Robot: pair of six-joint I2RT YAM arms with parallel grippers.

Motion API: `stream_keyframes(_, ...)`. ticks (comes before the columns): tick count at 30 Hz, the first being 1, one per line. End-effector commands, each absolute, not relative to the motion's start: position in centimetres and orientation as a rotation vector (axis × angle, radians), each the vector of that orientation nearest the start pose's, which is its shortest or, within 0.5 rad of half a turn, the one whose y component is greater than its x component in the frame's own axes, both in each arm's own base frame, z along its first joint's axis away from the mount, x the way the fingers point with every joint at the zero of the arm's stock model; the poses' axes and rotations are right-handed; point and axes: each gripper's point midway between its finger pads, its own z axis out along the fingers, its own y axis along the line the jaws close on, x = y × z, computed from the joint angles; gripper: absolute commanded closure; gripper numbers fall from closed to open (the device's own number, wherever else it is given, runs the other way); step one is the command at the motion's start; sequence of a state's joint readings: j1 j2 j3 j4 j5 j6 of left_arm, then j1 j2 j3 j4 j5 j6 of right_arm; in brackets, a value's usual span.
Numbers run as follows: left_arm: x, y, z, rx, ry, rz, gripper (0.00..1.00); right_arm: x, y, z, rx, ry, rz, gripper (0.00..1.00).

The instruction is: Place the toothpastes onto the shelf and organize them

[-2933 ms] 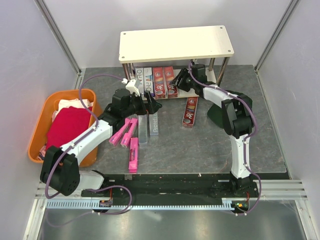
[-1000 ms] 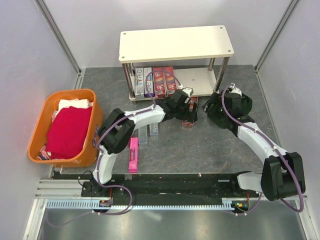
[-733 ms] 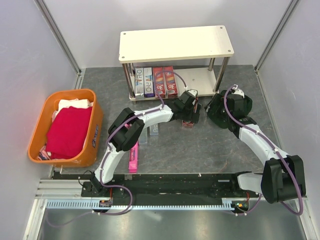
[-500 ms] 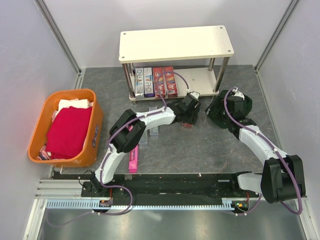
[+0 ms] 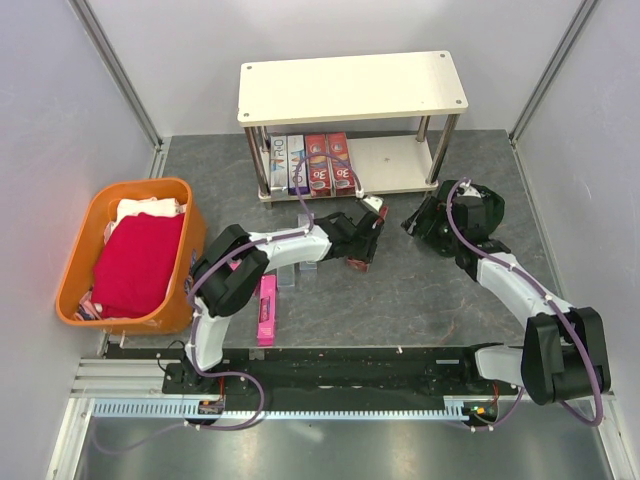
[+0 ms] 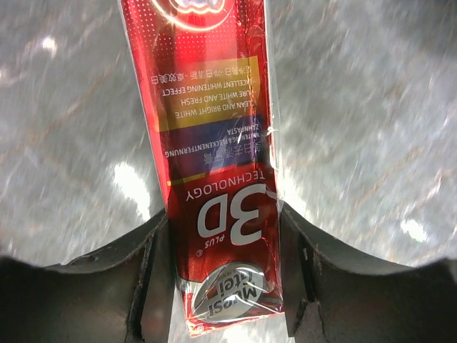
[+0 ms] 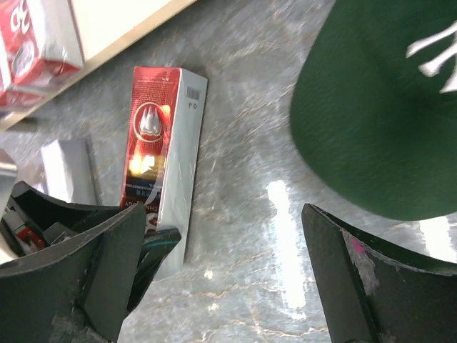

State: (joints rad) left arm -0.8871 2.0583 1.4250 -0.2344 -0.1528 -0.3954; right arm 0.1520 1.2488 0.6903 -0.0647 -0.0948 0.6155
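Observation:
A red toothpaste box marked "3D" (image 6: 214,143) lies on the grey table with my left gripper (image 6: 223,218) shut on its near end, both jaws pressed against its sides. From above, that gripper (image 5: 362,242) sits just in front of the shelf (image 5: 350,90). On the shelf's lower board (image 5: 395,160) two navy/white boxes (image 5: 288,163) and two red boxes (image 5: 330,164) stand side by side. My right gripper (image 7: 223,214) is open over bare table, with the held red box (image 7: 161,179) to its left. A pink box (image 5: 267,310) and a silver-grey box (image 5: 287,272) lie by the left arm.
An orange basket (image 5: 70,300) holding a red cloth (image 5: 135,260) stands at the left edge. A dark green item with white marks (image 7: 378,107) fills the right wrist view's upper right. Chrome shelf legs (image 5: 442,155) stand near the right gripper (image 5: 420,222).
The left gripper closed from wide open onto the red box and drew back slightly toward the front left with it. The right arm has moved away from the shelf and opened its gripper.

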Motion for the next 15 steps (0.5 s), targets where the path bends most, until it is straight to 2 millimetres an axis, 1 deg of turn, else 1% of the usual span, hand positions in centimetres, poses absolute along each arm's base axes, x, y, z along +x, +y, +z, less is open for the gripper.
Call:
stream_keyframes(1, 32.4, -38.9, 7.7, 0.490, 2.336, -0.477, 0.52, 34.7, 11.1, 11.6, 0.441, 2.167, 0.667, 0.02)
stream_keyframes(3, 32.3, -38.7, 8.3, 0.482, 2.328, -0.485, 0.52, 34.3, 11.8, 11.6, 0.432, 2.171, 0.719, 0.02)
stream_keyframes(4, 32.2, -38.6, 8.9, 0.479, 2.315, -0.496, 0.52, 34.4, 12.0, 11.7, 0.427, 2.163, 0.736, 0.02)
stream_keyframes(7, 31.9, -38.2, 9.5, 0.472, 2.305, -0.506, 0.53, 34.1, 12.6, 11.9, 0.414, 2.159, 0.783, 0.02)
stream_keyframes(8, 31.9, -38.1, 10.2, 0.464, 2.291, -0.517, 0.53, 34.0, 12.7, 11.9, 0.412, 2.161, 0.790, 0.02)
stream_keyframes(10, 31.6, -37.8, 10.4, 0.464, 2.288, -0.523, 0.53, 33.8, 13.1, 12.1, 0.402, 2.159, 0.816, 0.02)
stream_keyframes(11, 31.6, -37.7, 11.3, 0.453, 2.269, -0.539, 0.53, 33.7, 13.2, 12.2, 0.398, 2.157, 0.824, 0.02)
stream_keyframes(12, 31.6, -37.7, 11.6, 0.449, 2.261, -0.546, 0.53, 33.6, 13.2, 12.3, 0.403, 2.155, 0.834, 0.02)
stream_keyframes(13, 31.4, -37.4, 11.5, 0.449, 2.263, -0.546, 0.53, 33.6, 13.5, 12.7, 0.389, 2.143, 0.856, 0.02)
stream_keyframes(14, 31.5, -37.1, 12.4, 0.435, 2.245, -0.556, 0.53, 33.5, 13.7, 12.6, 0.389, 2.145, 0.870, 0.02)
stream_keyframes(15, 31.4, -36.9, 12.5, 0.433, 2.243, -0.556, 0.53, 33.5, 13.8, 12.7, 0.389, 2.142, 0.881, 0.02)
